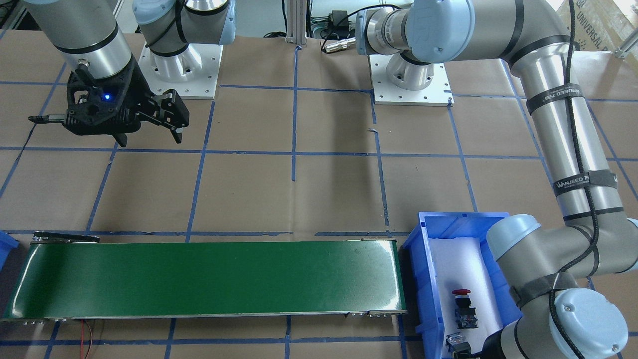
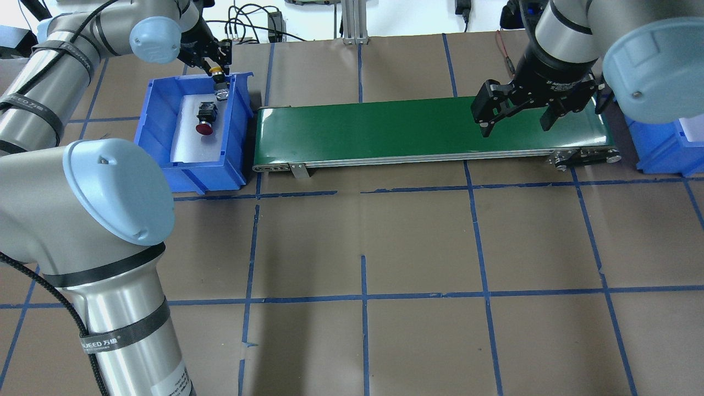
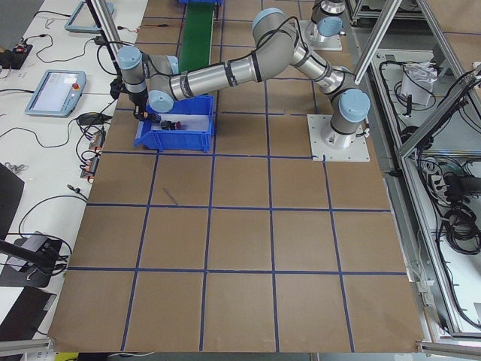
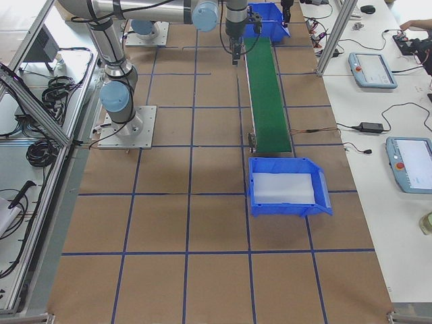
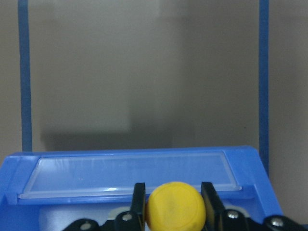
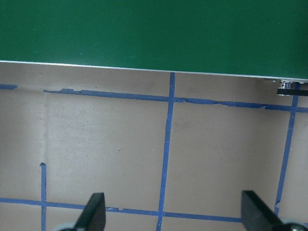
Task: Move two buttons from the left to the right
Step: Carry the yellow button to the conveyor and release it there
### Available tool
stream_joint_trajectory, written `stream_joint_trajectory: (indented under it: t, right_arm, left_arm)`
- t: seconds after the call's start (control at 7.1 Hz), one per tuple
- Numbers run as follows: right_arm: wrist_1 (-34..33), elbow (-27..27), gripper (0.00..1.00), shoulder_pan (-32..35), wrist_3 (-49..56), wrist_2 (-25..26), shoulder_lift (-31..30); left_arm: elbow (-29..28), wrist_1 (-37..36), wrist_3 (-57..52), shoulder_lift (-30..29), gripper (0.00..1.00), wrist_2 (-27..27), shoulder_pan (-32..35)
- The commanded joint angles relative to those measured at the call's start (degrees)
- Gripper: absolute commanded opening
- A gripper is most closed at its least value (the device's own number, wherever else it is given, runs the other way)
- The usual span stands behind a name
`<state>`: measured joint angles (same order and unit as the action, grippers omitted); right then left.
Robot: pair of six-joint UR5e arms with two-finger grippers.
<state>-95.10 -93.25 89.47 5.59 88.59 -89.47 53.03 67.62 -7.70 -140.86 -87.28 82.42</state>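
Left hand [image 2: 213, 67]: closed on the yellow mushroom-cap push-button [image 5: 173, 211], one finger on either side of the cap. We place it over the blue plastic bin [image 2: 159, 110] standing just off the left end of the green conveyor belt [image 2: 385, 129]. We cannot tell whether it is clear of the liner.

The red mushroom-cap push-button [image 2: 205, 119] lies on its side in that bin.

Right hand [image 2: 516, 127]: fingers spread wide, gripping nothing. It hangs over the brown paper-covered counter [image 2: 418, 242] on the robot's side of the belt, toward its right end.
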Motion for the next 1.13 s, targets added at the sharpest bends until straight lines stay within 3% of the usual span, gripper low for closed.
stream_joint_trajectory:
  t: [0.0,0.7,0.99]
  right_arm:
    - [0.0,0.0,1.00,0.0,0.1,0.0,0.0]
    - [0.0,0.0,1.00,0.0,0.1,0.0,0.0]
    - [0.0,0.0,1.00,0.0,0.1,0.0,0.0]
  left_arm:
    - [-0.3,0.9,0.0,2.0,0.24,-0.2,0.0]
    - [0.0,14.4,1.2,13.2,0.26,-3.8,0.6]
    - [0.2,16.5,11.6,15.3,0.25,-3.8,6.8]
